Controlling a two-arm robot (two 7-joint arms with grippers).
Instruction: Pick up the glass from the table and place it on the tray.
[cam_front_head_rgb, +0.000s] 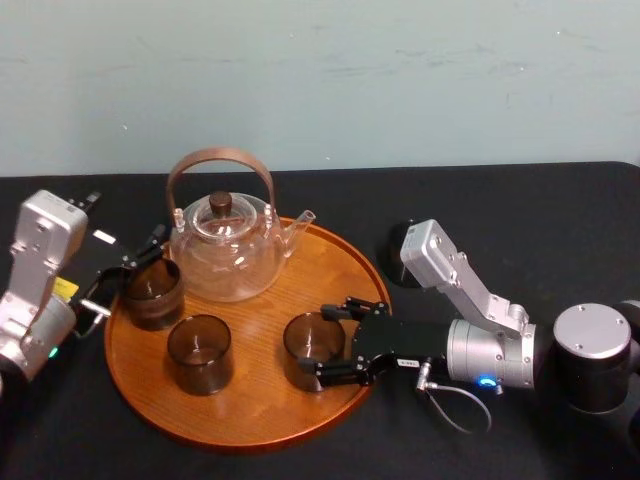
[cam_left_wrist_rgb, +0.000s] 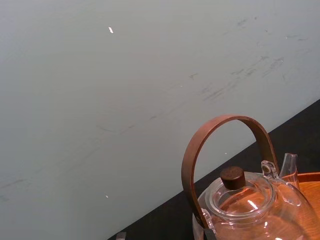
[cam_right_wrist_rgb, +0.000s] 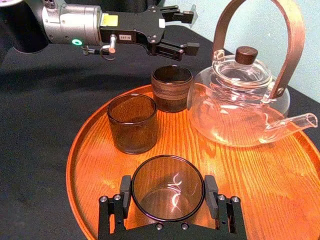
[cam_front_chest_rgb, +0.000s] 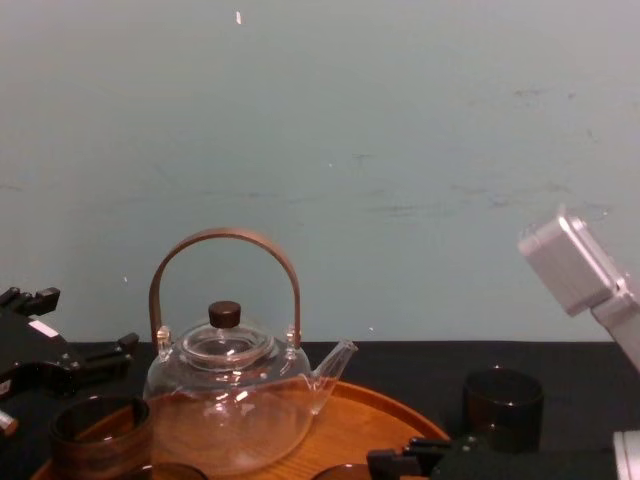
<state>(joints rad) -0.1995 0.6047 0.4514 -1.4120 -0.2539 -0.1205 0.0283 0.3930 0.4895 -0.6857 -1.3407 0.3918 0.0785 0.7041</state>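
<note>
Orange-brown tray (cam_front_head_rgb: 260, 405); smoky, perhaps brownish glass (cam_front_head_rgb: 308, 340)

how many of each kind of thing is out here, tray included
glasses: 4, three on the tray, one on the table
teapot: 1
tray: 1
total: 6
the right gripper is at the tray's right-hand glass, the left gripper by the left-hand one
</note>
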